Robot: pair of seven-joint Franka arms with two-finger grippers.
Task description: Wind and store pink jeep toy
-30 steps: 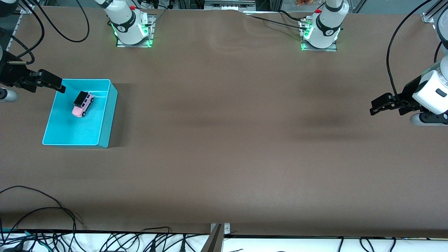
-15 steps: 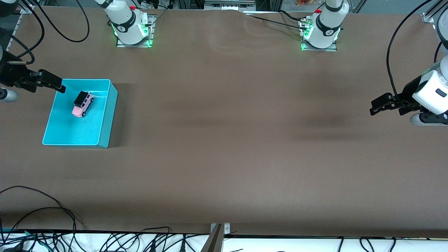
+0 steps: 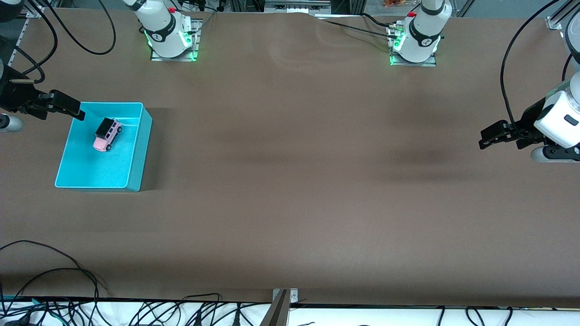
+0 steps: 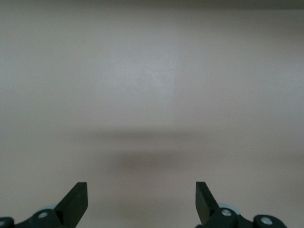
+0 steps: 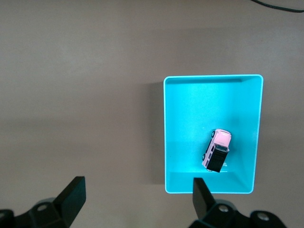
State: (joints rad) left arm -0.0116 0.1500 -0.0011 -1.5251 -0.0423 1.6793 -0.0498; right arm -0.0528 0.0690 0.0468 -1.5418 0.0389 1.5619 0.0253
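We've got the pink jeep toy (image 3: 107, 134) sitting on its wheels inside the teal bin (image 3: 140, 149), toward the right arm's end of the surface. It looks light, rigid and a bit slick, so we'd pinch it across the body sides, not the roof. The right gripper (image 3: 68, 108) hangs by the bin's corner, jaws released; the left gripper (image 3: 491, 136) waits over bare surface, jaws spread too. Only the bin walls crowd a grab.

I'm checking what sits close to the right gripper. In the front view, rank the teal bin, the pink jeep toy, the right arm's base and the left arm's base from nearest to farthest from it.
From the right gripper:
1. Teal bin, its corner under the jaws.
2. Pink jeep toy, inside the bin.
3. Right arm's base, at the table's top edge.
4. Left arm's base, toward the left arm's end.
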